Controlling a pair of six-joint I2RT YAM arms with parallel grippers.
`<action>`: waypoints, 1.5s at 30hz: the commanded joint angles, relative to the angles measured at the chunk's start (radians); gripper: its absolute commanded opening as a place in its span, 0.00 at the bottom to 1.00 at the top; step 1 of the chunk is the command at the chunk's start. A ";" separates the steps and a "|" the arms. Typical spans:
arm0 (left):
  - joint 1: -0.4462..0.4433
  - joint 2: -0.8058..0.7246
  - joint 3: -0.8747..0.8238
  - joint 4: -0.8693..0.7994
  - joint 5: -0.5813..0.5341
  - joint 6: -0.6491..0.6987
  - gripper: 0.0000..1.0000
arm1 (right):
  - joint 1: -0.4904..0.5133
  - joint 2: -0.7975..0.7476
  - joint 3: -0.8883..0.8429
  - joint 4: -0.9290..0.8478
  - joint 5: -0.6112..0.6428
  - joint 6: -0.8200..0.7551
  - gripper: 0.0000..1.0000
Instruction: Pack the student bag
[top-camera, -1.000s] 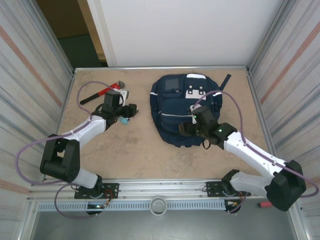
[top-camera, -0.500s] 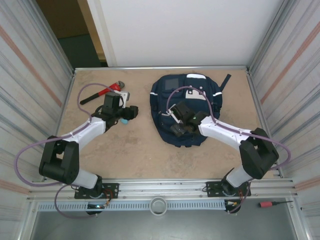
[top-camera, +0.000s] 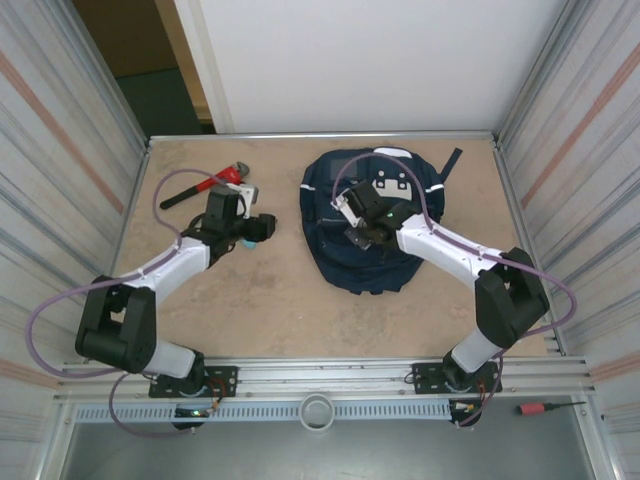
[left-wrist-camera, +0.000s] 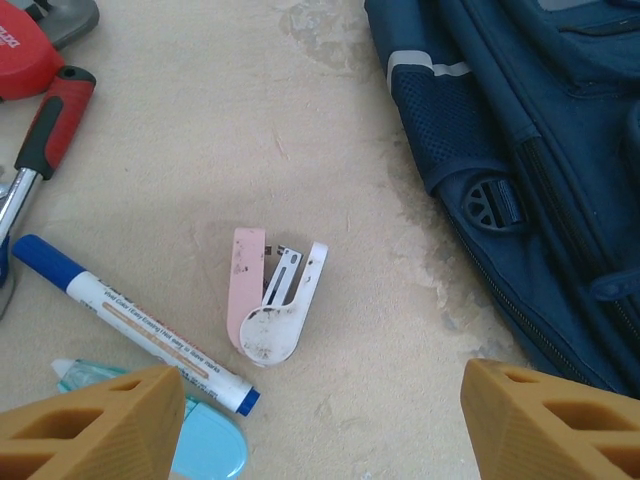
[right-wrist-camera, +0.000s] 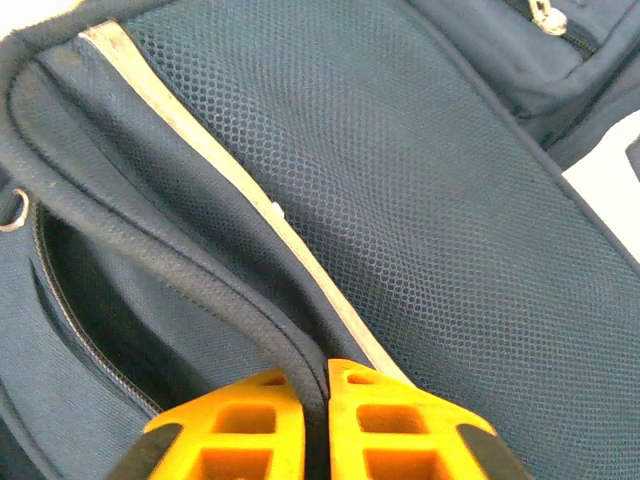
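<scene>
At the far right-of-centre part of the tan table (top-camera: 280, 310): one large navy-blue fabric backpack with white patches and thin pale stripes, the student bag (top-camera: 345, 262), lying flat, straps toward the far edge.

Right gripper (top-camera: 360, 228): on the bag's middle. Its orange fingers are pressed together, pinching a dark piped fabric edge beside a pale stripe and mesh panel (right-wrist-camera: 312, 385).

Left gripper (top-camera: 258, 228): near the far left part of the table, just left of the bag. Jaws stand wide apart and hold nothing (left-wrist-camera: 320, 420).

Loose items under the left gripper:
- small pink-and-white stapler (left-wrist-camera: 268, 300)
- white marker with blue cap (left-wrist-camera: 130, 325)
- pale blue correction-tape dispenser (left-wrist-camera: 205, 450), touching the marker

Further left: red-handled metal wrench (top-camera: 205, 183).

Risks, as judged:
- The right pinch sits on narrow piping. A lift could let it slip out and the opening fall shut.
- Nothing pins the bag, so a pull may drag it instead of opening it.
- The stapler is small and flat, and wide jaws coming down on it may nudge it or catch the marker.

Views compared: the right wrist view settles the pinch and shows a zip line running left of it, which the top view is too coarse to give. The top view gives the layout of bag and arms. The left wrist view separates the small items, which are hard to make out from above.
</scene>
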 joint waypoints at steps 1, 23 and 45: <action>-0.001 -0.054 -0.024 0.016 -0.038 -0.012 0.74 | -0.025 -0.018 0.091 -0.024 -0.110 0.114 0.00; 0.005 0.284 0.276 -0.235 -0.014 0.043 0.78 | -0.167 0.023 0.254 -0.066 -0.474 0.340 0.00; -0.015 0.564 0.513 -0.386 -0.039 0.064 0.47 | -0.183 0.002 0.220 -0.050 -0.492 0.351 0.00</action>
